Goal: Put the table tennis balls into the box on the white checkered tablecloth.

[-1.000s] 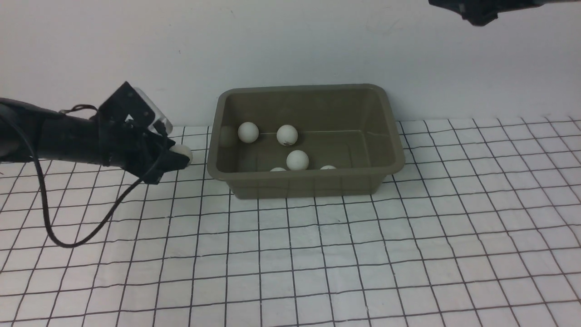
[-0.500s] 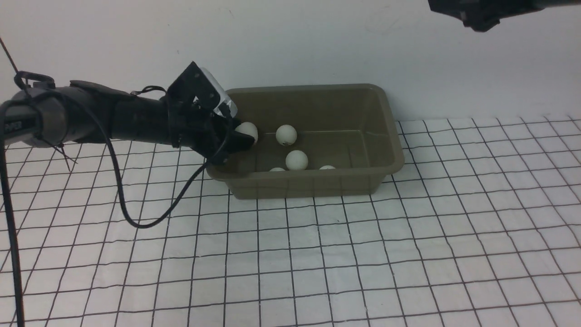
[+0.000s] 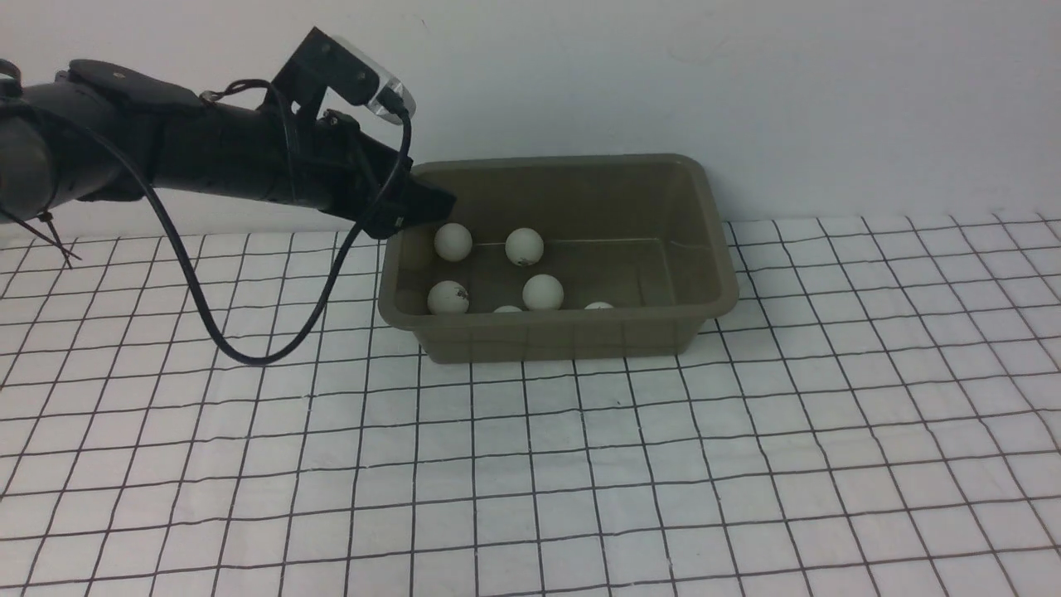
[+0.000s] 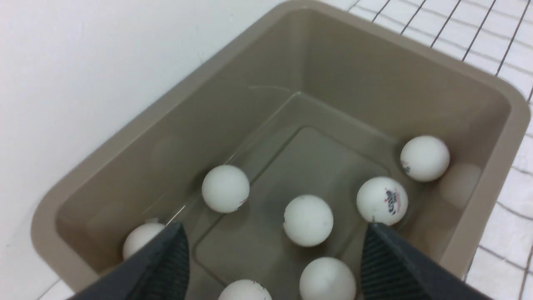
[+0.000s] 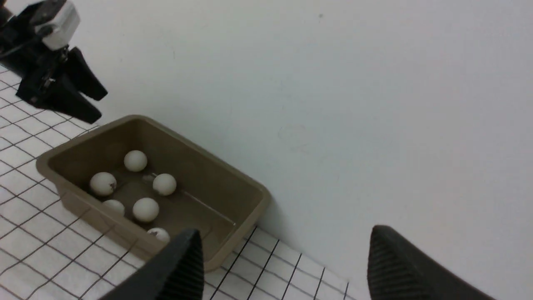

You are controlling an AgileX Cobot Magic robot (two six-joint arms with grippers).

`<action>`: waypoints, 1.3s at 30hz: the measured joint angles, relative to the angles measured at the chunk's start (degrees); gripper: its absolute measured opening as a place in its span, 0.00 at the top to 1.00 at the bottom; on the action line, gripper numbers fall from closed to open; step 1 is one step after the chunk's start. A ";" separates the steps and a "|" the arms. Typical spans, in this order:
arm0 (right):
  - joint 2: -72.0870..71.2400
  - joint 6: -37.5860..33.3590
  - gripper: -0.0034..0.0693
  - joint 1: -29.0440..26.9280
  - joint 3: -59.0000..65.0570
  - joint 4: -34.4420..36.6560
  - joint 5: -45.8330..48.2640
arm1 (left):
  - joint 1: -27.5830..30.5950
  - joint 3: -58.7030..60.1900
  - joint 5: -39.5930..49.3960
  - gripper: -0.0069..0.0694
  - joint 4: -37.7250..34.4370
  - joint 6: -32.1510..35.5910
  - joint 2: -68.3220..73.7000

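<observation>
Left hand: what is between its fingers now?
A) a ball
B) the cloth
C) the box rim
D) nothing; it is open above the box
D: the left hand is open and empty over the box, with the balls lying inside.

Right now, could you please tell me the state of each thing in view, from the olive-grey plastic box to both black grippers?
olive-grey plastic box: upright on the cloth, balls inside.
small white table tennis balls: at least six, all lying in the box.
white checkered tablecloth: spread out, slightly wrinkled.
left gripper: open, empty, above the box's left end.
right gripper: open, empty, clear of the box.
</observation>
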 joint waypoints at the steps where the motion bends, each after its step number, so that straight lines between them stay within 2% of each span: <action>1: -2.84 0.75 0.29 0.00 5.06 -0.25 -3.14 | 0.00 0.00 0.15 0.26 -0.37 0.00 0.00; 5: -8.38 1.69 0.29 0.00 21.21 -0.48 -14.51 | 0.00 0.00 1.39 0.26 -1.67 -0.26 -0.06; 11: -8.97 3.22 0.29 0.00 34.24 0.84 -32.60 | 0.00 0.00 1.73 0.26 -1.81 -2.07 -0.06; 16: -8.97 7.83 0.29 0.00 42.04 8.41 -43.59 | 0.00 0.00 2.78 0.26 -1.87 -2.07 -0.06; 24: -8.97 8.72 0.29 0.00 47.18 19.59 -41.96 | 0.00 0.00 3.07 0.26 -3.13 -2.07 -0.06; 33: -8.97 -2.61 0.29 0.00 47.75 20.39 -42.27 | 0.00 0.00 4.59 0.26 -3.13 -2.07 -0.06; 39: -8.97 -5.60 0.29 -0.03 47.75 23.01 -40.62 | 0.00 0.00 4.96 0.26 -3.13 -2.07 -0.06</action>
